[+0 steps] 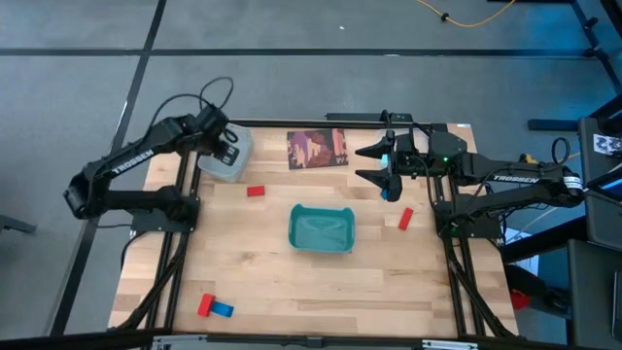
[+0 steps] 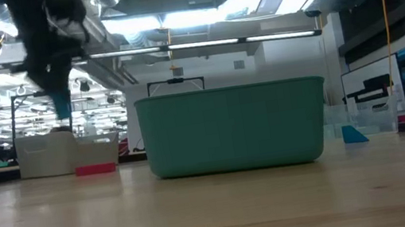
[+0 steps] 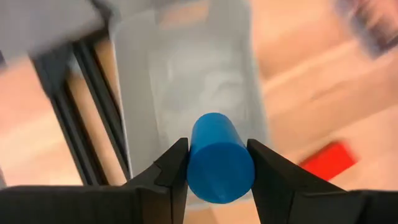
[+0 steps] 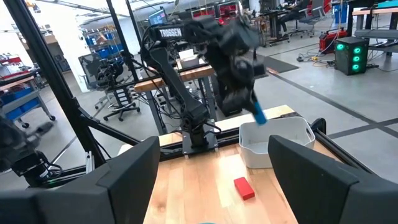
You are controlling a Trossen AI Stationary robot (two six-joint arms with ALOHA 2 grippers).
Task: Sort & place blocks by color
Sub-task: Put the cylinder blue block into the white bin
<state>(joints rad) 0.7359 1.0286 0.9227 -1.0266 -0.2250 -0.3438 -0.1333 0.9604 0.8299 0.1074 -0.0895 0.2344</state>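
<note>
table [image 1: 262,262]: wooden, with blocks scattered well apart, so each pick calls for a long reach.

teal tray [image 1: 322,228]: mid-table and unattended. an arm crossing low could clip its wall.

clear bin [image 1: 229,156]: at the far left corner, directly under the left gripper [image 3: 217,163]. it is light-looking and could shift if struck.

left gripper: fingers part-closed on a blue block [image 3: 217,158], which is rounded and stands proud of the pads. judged risk: the curved face slips or rolls on release and lands off the bin.

right gripper [image 1: 374,164]: fingers spread wide, holding nothing, hovering beside the printed card [image 1: 317,149] with a small blue block [image 1: 390,193] just by it.

loose blocks: red block [image 1: 256,192] near the bin, red block [image 1: 405,219] right of the tray, and a red-and-blue pair [image 1: 215,307] at the near left edge, liable to be knocked off.
</note>
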